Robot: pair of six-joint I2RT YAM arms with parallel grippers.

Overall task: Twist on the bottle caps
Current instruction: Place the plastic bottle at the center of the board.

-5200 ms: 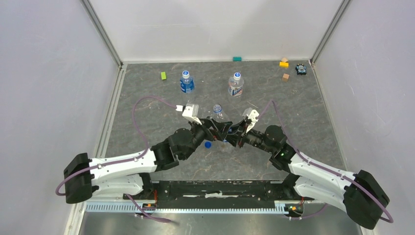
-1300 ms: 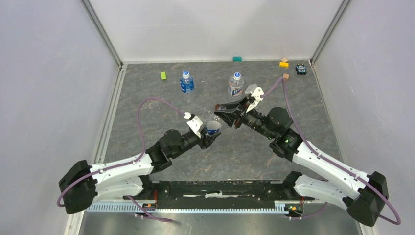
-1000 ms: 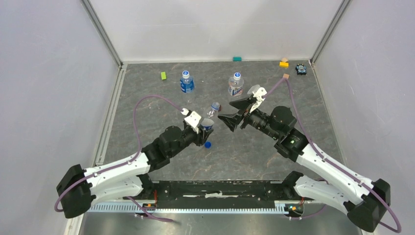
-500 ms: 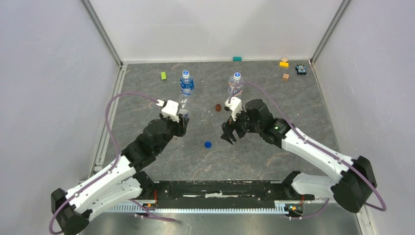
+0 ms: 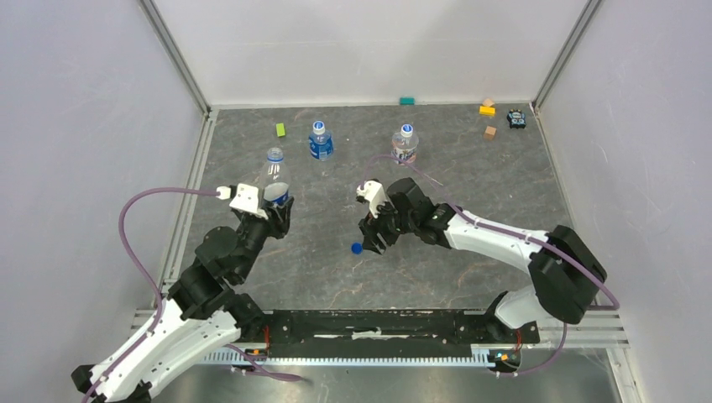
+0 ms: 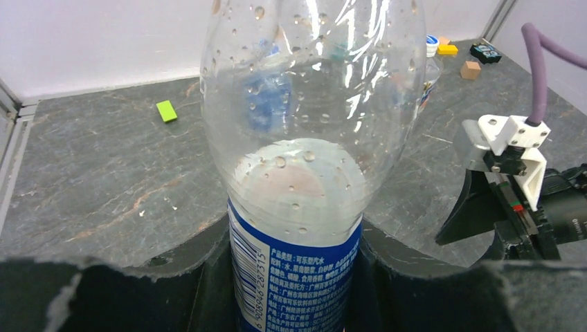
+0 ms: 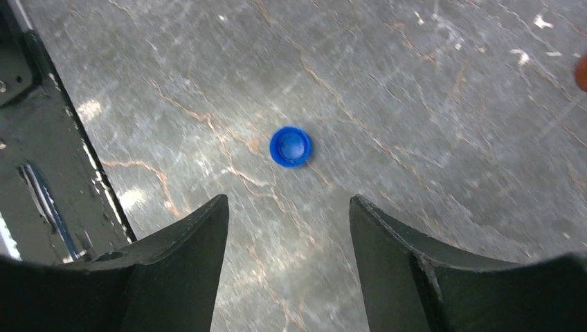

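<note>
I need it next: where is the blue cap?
On the table near the centre in the top view, the blue cap lies just beside the open right gripper, untouched.

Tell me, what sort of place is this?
Probably a robot test booth: plain white walls box in a grey table, a left arm and right arm are bolted at its near edge, and practice props lie about, like water bottles and toy blocks.

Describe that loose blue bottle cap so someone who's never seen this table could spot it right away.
On the grey marbled table, look near the middle, just beside the right gripper. The blue cap lies there alone. It's the only loose solid-blue piece; the other caps sit on bottles at the back.
</note>
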